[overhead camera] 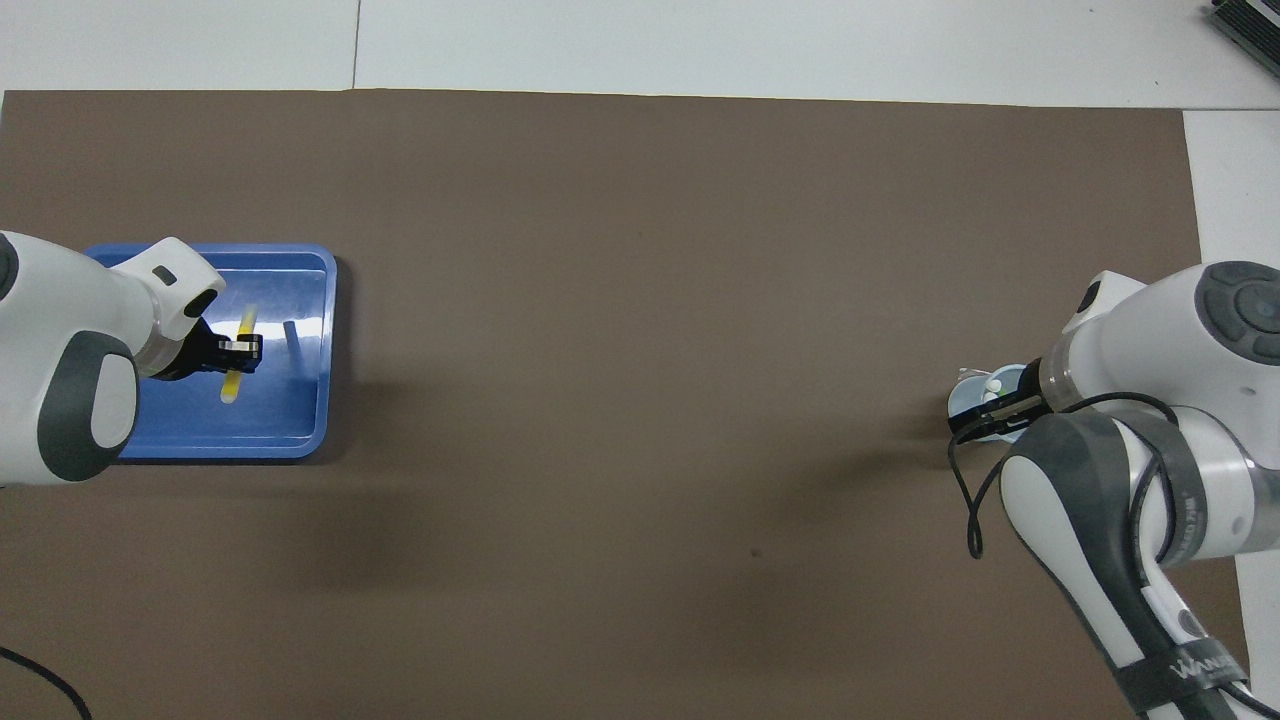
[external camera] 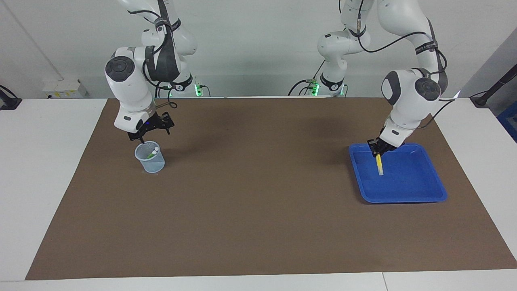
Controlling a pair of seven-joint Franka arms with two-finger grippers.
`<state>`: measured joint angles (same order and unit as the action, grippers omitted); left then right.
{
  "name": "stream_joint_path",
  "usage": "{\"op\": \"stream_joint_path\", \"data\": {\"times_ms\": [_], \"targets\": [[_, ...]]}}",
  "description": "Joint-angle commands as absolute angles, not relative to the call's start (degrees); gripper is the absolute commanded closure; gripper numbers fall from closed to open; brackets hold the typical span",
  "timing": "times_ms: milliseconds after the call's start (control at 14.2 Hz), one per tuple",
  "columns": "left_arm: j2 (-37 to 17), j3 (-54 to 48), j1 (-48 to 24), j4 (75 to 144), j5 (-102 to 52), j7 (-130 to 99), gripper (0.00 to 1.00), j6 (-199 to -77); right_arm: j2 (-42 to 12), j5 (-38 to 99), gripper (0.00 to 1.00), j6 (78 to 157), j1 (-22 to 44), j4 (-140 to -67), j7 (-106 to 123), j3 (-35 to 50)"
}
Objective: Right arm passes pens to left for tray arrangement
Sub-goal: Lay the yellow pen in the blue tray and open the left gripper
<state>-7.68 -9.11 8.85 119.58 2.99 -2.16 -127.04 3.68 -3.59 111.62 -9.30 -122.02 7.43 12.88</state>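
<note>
The blue tray (external camera: 420, 190) lies at the left arm's end of the table; it also shows in the overhead view (overhead camera: 300, 420). My left gripper (external camera: 378, 152) is low over the tray, shut on the yellow pen (external camera: 379, 165), which hangs tilted with its pale end down by the tray floor. The overhead view shows the left gripper (overhead camera: 240, 350) and the yellow pen (overhead camera: 231, 385) as well. My right gripper (external camera: 146, 135) is just above a pale mesh cup (external camera: 151, 162) that holds the green pen (external camera: 150, 155) and another pale pen end. I cannot make out the purple pen.
A brown mat (external camera: 258, 210) covers the table between the cup and the tray. In the overhead view the right arm (overhead camera: 1150, 400) covers most of the cup (overhead camera: 975, 395). White table edges (external camera: 48, 161) surround the mat.
</note>
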Motion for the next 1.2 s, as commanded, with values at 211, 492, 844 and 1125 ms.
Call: {"op": "stream_joint_path", "data": {"times_ms": [211, 492, 844, 1125], "targets": [[-13.88, -9.58, 9.67, 118.21, 4.48, -2.37, 1.0, -133.94, 2.38, -4.04, 0.17, 115.13, -10.19, -122.61, -9.57, 13.27], [-15.38, -9.58, 10.02, 120.66, 8.52, -2.2, 1.0, -137.63, 0.18, -5.45, 0.32, 116.63, -11.43, -122.43, -9.05, 13.27], [-15.29, -9.75, 9.76, 121.99, 8.53, -2.37, 0.6, -138.6, -0.97, -5.45, 0.55, 117.51, -11.43, -122.34, -10.72, 13.18], [-15.38, -9.84, 9.49, 121.38, 8.09, -2.46, 0.32, -138.08, -1.05, -5.45, 0.57, 117.69, -11.78, -122.34, -10.72, 13.18]]}}
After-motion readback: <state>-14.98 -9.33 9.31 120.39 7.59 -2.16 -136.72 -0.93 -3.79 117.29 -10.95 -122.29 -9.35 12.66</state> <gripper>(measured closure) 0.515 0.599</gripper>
